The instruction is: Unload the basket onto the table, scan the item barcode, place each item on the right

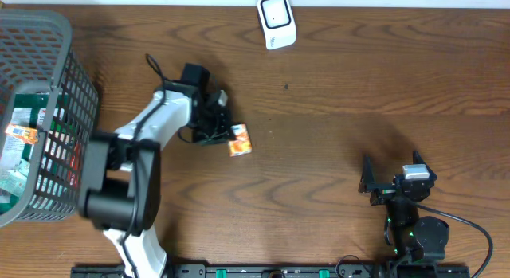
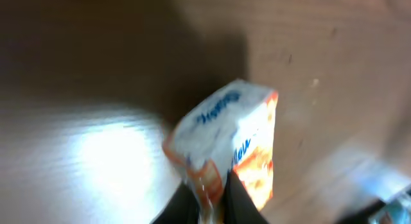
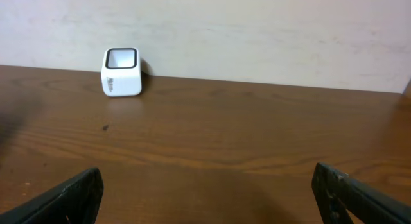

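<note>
The left gripper (image 2: 209,208) has its dark fingers (image 2: 243,205) pressed in on the bottom edge of a small white and orange packet (image 2: 225,137), which they pinch so that it stands tilted above the wooden table (image 1: 358,87). Blue slanted lettering runs across the packet's white top and orange side, but it is too blurred to read. In the overhead view this packet (image 1: 240,140) sits at the tip of the left gripper (image 1: 223,135), well apart from the white barcode scanner (image 1: 276,21), nearer the robot and a little to its left. The right gripper (image 3: 205,198) has its fingers spread wide with nothing between them, and it faces the scanner (image 3: 122,71) from well back across the table; a small dark mark on the scanner's front is too small to read. Far left of the scanner stands a grey mesh basket (image 1: 48,39) with more packets in it.
</note>
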Tool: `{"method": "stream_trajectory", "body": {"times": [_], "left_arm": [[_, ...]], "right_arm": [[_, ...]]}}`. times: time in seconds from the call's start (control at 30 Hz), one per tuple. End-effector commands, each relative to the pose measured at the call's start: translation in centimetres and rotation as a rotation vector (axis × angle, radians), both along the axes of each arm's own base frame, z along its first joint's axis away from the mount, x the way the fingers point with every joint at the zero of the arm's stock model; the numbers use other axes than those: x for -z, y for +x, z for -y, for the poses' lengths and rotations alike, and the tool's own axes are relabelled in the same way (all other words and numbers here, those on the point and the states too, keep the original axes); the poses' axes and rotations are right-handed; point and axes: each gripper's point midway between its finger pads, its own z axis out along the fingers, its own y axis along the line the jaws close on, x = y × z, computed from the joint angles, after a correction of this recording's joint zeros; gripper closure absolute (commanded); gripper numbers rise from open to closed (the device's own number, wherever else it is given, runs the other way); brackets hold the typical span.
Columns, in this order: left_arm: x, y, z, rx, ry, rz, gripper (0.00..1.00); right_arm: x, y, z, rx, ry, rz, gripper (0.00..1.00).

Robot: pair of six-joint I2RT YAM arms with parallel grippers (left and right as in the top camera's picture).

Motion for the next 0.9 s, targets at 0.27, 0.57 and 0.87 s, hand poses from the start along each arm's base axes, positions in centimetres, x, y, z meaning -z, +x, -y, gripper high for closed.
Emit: {"method": "stream_trajectory", "body": {"times": [0.27, 0.57, 0.87], "left_arm": [[-15.2, 0.4, -10.0, 0.018, 0.882, 0.205, 0.93], [-8.3, 0.3, -9.7, 0.090, 1.178, 0.029, 0.93], [-3.3, 1.2, -8.8, 0.155, 1.292, 0.002, 0.93]], "right_arm": [[0.0, 0.0, 0.1, 0.006, 0.012, 0.000, 0.01], [0.0, 0.0, 0.1, 0.006, 0.012, 0.000, 0.01], [0.0, 0.0, 0.1, 0.006, 0.012, 0.000, 0.01]]}}
